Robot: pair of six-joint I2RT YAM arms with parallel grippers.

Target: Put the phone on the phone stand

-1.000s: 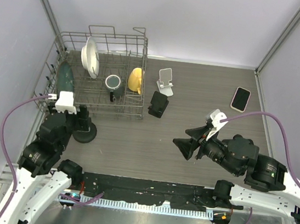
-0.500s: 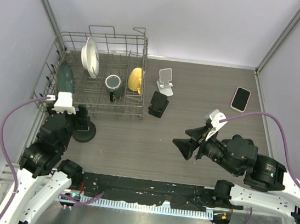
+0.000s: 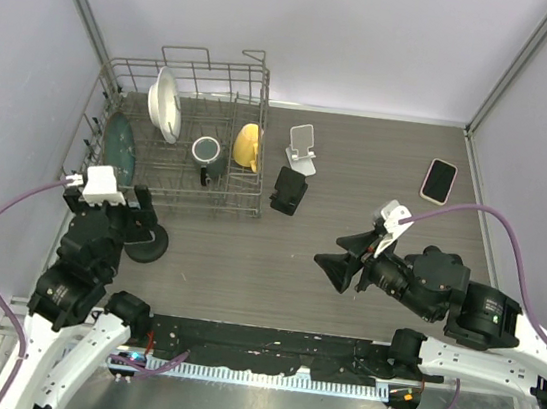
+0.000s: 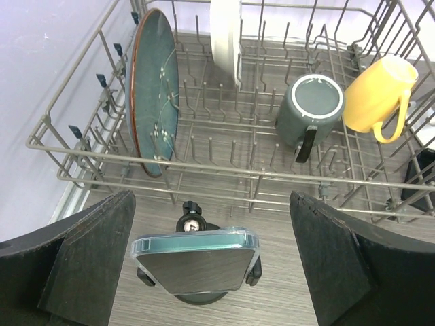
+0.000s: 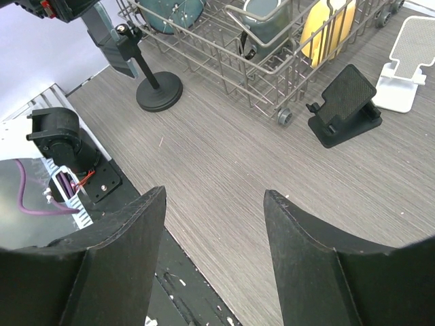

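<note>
At near left, note the left claw [image 4: 209, 198] spread fully wide and pinching nothing. Dead ahead of it, between the two fingers, see the dark slab phone in a clear case [image 4: 195, 259], well clear of the right finger and just beside the left one. Seated, by the look of it, on the head of the black pole stand with a round base [image 3: 147, 243]. Read the phone's short top edge as spanning only part of the gap from finger to finger, with the long axis seemingly dropping away toward the grey wood-grain bench [image 3: 246, 261]. Cannot confirm the cradle's hold from here.

Judge placement as good as done, leaving only a straight pull back toward the near edge without clipping the case.

At near right, find the right claw [image 3: 339, 256] likewise spread and empty, pointing left, well apart from that stand.

Farther in, pass the black wedge-shaped holder [image 3: 289, 191] and the white folding holder [image 3: 302, 148], both just right of the grey wire dish rack [image 3: 221, 183].

At far right, spot a second dark phone with a pale rim [image 3: 439, 180], flat on the bench and nearer the right arm.
</note>
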